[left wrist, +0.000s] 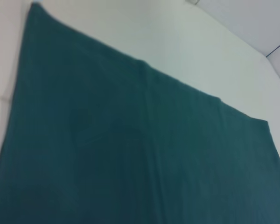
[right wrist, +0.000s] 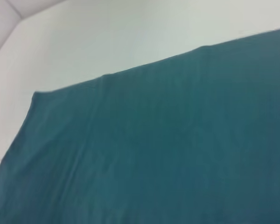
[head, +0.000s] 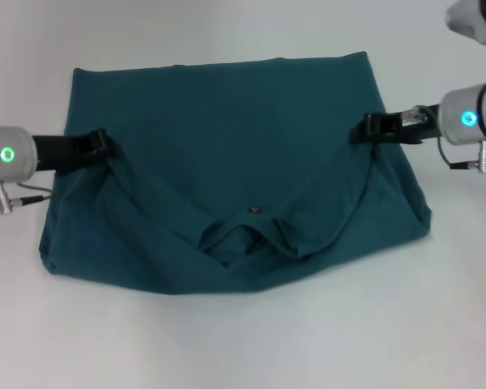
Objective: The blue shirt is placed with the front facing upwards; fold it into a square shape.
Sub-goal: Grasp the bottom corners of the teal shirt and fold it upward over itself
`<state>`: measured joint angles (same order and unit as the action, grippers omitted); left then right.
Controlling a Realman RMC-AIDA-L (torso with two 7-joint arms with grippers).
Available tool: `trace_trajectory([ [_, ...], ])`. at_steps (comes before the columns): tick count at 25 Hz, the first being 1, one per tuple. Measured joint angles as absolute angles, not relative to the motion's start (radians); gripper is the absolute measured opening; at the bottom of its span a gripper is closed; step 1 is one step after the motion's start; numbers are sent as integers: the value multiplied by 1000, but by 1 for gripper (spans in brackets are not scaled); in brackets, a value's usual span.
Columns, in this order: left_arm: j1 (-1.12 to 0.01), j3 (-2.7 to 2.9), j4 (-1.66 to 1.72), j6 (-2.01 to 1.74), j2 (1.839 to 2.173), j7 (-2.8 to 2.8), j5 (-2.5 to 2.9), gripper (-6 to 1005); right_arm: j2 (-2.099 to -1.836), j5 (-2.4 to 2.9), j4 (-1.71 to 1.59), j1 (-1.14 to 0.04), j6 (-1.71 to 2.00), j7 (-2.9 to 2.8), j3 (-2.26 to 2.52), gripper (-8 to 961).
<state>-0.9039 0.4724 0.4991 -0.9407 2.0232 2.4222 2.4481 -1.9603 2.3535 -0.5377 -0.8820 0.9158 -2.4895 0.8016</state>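
shirt: the blue shirt (head: pixel 235 146) is lying partly on the white desk (head: pixel 243 340), partly held up by both my claws, back side up, no lettering showing; the collar (head: pixel 251 231) with its small dark label is sitting near the edge closest to me, cloth bunching around it.
left claw: my left claw (head: pixel 105 144) is reaching in from the left, sitting at the shirt's left edge and pinching a fold of cloth there, folds radiating from it.
right claw: my right claw (head: pixel 364 128) is coming in from the right, gripping the shirt's right edge the same way.
left wrist view: only the shirt (left wrist: pixel 130 154) and bare desk (left wrist: pixel 177 42) are showing.
right wrist view: shirt (right wrist: pixel 168 149) filling most of it, desk (right wrist: pixel 130 37) beyond.
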Motion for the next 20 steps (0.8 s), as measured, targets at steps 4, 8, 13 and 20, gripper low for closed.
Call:
trace_trajectory([
  [4,-934,481,497,-922,2020,2410,2448,49,-1955,2399,-514,-925,880,-2494,832,47],
  [8,-958,500,493,-886,2014,2409,2450,49,-1956,2439,-514,-942,850,-2509,835,48],
  [13,-969,520,487,-826,2010,2415,2455,48,-1950,2504,-525,-953,815,-2555,837,49],
  [20,-973,537,487,-762,2009,2431,2457,49,-1934,2516,-523,-976,781,-2559,838,50],
])
